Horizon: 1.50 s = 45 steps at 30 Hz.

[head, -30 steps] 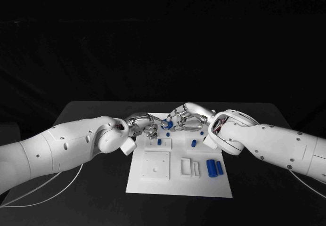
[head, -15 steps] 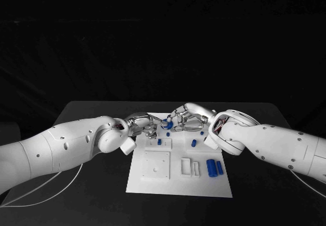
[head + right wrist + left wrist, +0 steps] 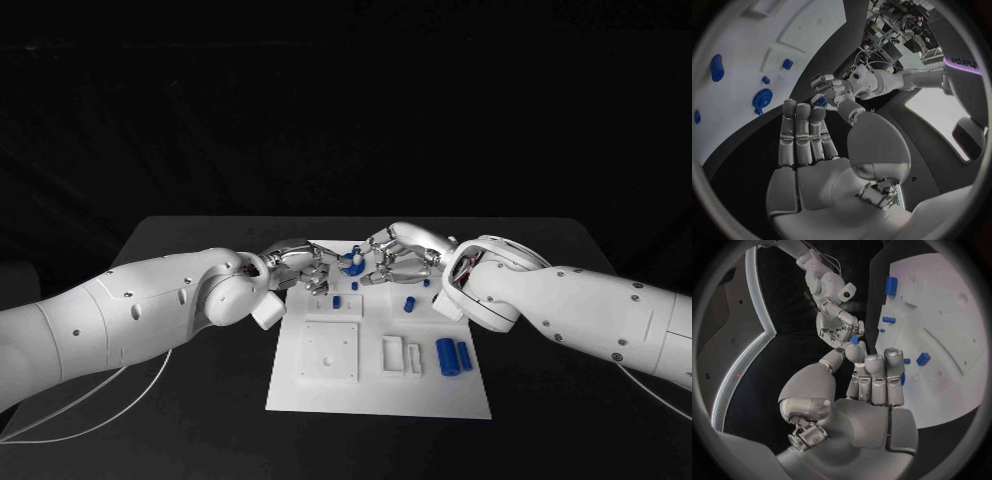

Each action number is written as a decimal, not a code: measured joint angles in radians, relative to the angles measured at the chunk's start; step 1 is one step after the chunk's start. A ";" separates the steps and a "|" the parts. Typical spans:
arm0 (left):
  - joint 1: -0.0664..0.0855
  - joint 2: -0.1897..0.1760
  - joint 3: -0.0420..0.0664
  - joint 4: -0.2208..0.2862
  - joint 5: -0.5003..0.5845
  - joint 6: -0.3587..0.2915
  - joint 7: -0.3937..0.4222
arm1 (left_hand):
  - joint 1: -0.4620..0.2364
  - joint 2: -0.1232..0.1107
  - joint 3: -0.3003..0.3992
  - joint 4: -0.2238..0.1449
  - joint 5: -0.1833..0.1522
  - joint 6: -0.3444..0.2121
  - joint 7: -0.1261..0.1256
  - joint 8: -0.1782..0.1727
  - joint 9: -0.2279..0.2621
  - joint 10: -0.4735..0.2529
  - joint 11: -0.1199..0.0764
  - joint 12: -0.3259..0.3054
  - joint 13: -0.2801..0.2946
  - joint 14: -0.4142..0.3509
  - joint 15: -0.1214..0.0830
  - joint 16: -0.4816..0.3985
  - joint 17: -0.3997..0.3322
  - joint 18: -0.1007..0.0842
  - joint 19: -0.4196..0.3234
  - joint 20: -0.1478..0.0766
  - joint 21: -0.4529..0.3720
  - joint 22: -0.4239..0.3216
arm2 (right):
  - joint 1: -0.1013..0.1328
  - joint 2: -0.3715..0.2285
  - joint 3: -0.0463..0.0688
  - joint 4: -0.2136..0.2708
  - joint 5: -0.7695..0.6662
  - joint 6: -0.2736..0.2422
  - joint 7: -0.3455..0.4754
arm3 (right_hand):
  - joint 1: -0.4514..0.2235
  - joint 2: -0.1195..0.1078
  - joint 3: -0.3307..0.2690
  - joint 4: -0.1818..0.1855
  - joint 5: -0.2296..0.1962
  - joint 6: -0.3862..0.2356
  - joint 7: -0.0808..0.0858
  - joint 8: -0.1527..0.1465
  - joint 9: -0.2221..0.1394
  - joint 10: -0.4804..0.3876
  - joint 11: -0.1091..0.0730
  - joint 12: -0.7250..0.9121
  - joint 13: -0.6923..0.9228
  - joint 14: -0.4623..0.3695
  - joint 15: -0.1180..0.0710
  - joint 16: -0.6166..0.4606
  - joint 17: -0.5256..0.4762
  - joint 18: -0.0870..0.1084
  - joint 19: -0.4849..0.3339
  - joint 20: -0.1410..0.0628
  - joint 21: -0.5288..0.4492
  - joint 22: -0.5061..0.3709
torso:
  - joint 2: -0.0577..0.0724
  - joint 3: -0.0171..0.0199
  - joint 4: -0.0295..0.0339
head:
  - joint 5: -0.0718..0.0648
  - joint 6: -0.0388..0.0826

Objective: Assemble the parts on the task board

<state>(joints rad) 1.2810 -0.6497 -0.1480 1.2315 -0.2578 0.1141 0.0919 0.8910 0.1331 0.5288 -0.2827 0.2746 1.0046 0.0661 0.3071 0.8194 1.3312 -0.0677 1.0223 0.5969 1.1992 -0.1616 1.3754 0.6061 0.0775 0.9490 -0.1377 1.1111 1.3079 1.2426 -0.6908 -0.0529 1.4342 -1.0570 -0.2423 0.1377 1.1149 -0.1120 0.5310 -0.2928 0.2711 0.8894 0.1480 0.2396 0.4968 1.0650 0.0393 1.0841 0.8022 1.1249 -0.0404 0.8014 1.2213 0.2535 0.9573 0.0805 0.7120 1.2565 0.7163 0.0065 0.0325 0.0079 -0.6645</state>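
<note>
- In the right wrist view, a lit purple strip [image 3: 964, 64] in the room behind the arm carries short pale lettering. It appears reversed and is too small to read with certainty.
- No readable text, label, brand, number or sign stands on the task board [image 3: 378, 385], the blue parts [image 3: 456, 355], the bench [image 3: 173, 250] or the hands.

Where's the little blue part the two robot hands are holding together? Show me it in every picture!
Head view: the blue part is between the left hand and the right hand, over the far end of the board.
Left wrist view: the blue part is where both hands' fingertips meet.
Right wrist view: the blue part is at the same meeting fingertips.
Shared landmark: the white task board.
</note>
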 measured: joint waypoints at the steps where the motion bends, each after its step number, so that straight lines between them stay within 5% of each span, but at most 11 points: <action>1: 0.000 0.000 0.000 -0.001 0.000 0.000 0.000 | 0.000 0.000 0.000 0.000 0.000 0.000 0.000 0.000 0.000 0.000 0.000 0.000 0.000 0.000 0.000 0.000 0.000 0.000 0.000 0.000 0.000 0.000 | 0.000 0.000 0.000 0.000 0.000 0.000 0.000 | 0.000 0.000 0.000 0.000 0.000 0.000 0.000 0.000 0.000 0.000 0.000 0.000 0.000 0.000 0.000 0.000 0.000 0.000 0.000 0.000 0.000 0.000 | 0.000 -0.0001 0.0004 | -0.001 0.000; 15: 0.002 -0.001 0.002 0.007 -0.030 -0.015 -0.009 | -0.001 0.001 0.000 0.000 -0.001 0.000 0.000 0.000 0.001 -0.003 -0.003 0.000 0.001 0.000 0.000 0.000 0.000 0.000 0.000 0.000 0.000 0.000 | -0.004 -0.005 -0.003 -0.049 0.022 -0.035 0.007 | -0.004 0.004 0.000 0.000 0.004 -0.011 0.011 -0.008 -0.011 -0.005 0.005 -0.002 -0.008 -0.011 -0.001 0.000 -0.004 -0.001 -0.014 0.013 0.000 -0.001 | -0.001 -0.0013 0.0042 | -0.002 0.000; 22: 0.002 -0.006 0.002 0.033 -0.179 -0.130 -0.045 | 0.000 0.000 0.000 0.000 0.001 -0.001 -0.001 0.000 0.001 -0.008 -0.008 0.000 0.000 0.000 0.000 0.000 -0.001 0.000 0.008 0.000 0.000 0.000 | -0.004 -0.011 0.006 -0.101 0.043 -0.056 0.012 | -0.004 0.004 0.005 0.000 0.008 -0.012 0.011 -0.008 -0.012 -0.005 0.005 -0.004 -0.010 -0.011 -0.001 -0.005 -0.005 -0.001 -0.014 0.014 0.000 -0.002 | -0.001 -0.0013 0.0048 | 0.002 0.002; 31: 0.002 -0.017 0.000 0.054 -0.391 -0.281 -0.112 | 0.021 -0.021 0.004 0.004 0.012 0.000 0.000 0.001 0.001 0.008 -0.026 -0.020 -0.011 0.000 0.000 -0.012 -0.009 0.000 0.028 -0.008 0.000 0.000 | 0.000 -0.011 0.033 -0.169 0.068 -0.066 0.019 | -0.004 0.004 0.011 0.000 0.027 -0.012 0.011 -0.008 -0.014 -0.005 0.005 -0.004 -0.012 -0.014 0.003 -0.005 -0.007 -0.001 -0.014 0.014 0.000 -0.002 | -0.002 -0.0002 0.0032 | 0.007 0.004; 39: 0.002 -0.018 -0.024 0.064 -0.592 -0.377 -0.194 | 0.021 -0.048 0.008 0.008 0.066 0.000 0.000 0.031 0.001 0.029 -0.037 -0.031 -0.018 0.011 -0.011 -0.023 -0.012 -0.001 0.047 -0.018 -0.004 -0.004 | 0.017 -0.008 0.040 -0.236 0.086 -0.070 0.026 | -0.004 0.004 0.011 0.000 0.043 -0.011 0.011 -0.008 -0.016 -0.005 0.005 -0.004 -0.015 -0.014 0.003 -0.005 -0.008 -0.001 -0.017 0.016 0.000 -0.002 | -0.002 0.0011 0.0036 | 0.009 0.003; 45: 0.002 -0.021 -0.042 0.093 -0.709 -0.416 -0.287 | 0.016 -0.076 0.009 0.008 0.137 0.000 0.000 0.074 0.000 0.034 -0.041 -0.038 -0.020 0.016 -0.016 -0.027 -0.012 -0.003 0.059 -0.019 -0.004 -0.005 | 0.019 -0.006 0.041 -0.251 0.092 -0.070 0.029 | -0.004 0.004 0.017 0.000 0.049 -0.011 0.011 -0.008 -0.017 -0.005 0.005 -0.004 -0.016 -0.014 0.003 -0.005 -0.008 -0.005 -0.018 0.018 -0.004 -0.002 | -0.003 0.0012 0.0040 | 0.012 0.000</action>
<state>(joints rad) 1.2833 -0.6704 -0.1902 1.3243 -0.9672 -0.3017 -0.1949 0.9073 0.0571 0.5376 -0.2744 0.4115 1.0047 0.0660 0.3807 0.8196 1.3653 -0.1088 0.9845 0.5773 1.2156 -0.1779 1.3482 0.5938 0.0747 1.0084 -0.1571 1.1072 1.3028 1.2620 -0.6970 -0.0121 1.1835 -0.9647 -0.3123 0.1671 1.1107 -0.1077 0.5478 -0.2930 0.3198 0.8779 0.1587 0.2319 0.4803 1.0596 0.0447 1.0801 0.7864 1.1109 -0.0374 0.7967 1.2130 0.2487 0.9394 0.0982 0.7085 1.2544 0.7132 0.0077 0.0365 0.0195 -0.6649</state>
